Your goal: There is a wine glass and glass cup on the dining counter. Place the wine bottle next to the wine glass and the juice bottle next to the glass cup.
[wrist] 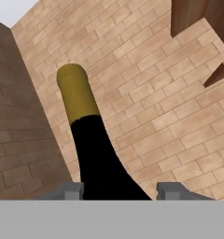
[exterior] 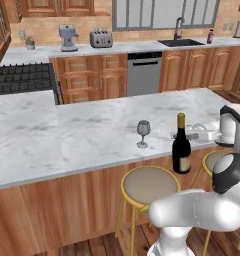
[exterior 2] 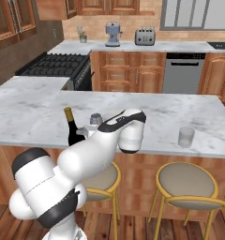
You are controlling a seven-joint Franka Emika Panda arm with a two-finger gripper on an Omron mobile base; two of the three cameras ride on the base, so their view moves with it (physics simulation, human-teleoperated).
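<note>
Item, wine bottle (exterior: 181, 145): we find it upright in the air, just past the dining counter's front edge, just beside the wine glass (exterior: 143, 133) and apart from it. We judge this half of the task under way, placement and release not yet made

Item, claw (wrist: 119, 190): in the hand view the two tips sit either side of the bottle's dark shoulder, drawn in narrow around it, the gold top rising above. We read this as a hold on the bottle; actual contact at the pads we cannot tell

Item, glass cup (exterior 2: 185, 137): in the right base view it stands on the same counter, well apart from the bottle, toward the other end

Item, juice bottle (exterior: 210, 36): we note a small maroon bottle on the far counter by the sink, likely this one; too small to be sure. We judge this half not begun, fetching and setting beside the cup both left

Item, stools (exterior: 149, 185): under the counter edge, beneath the bottle
</note>
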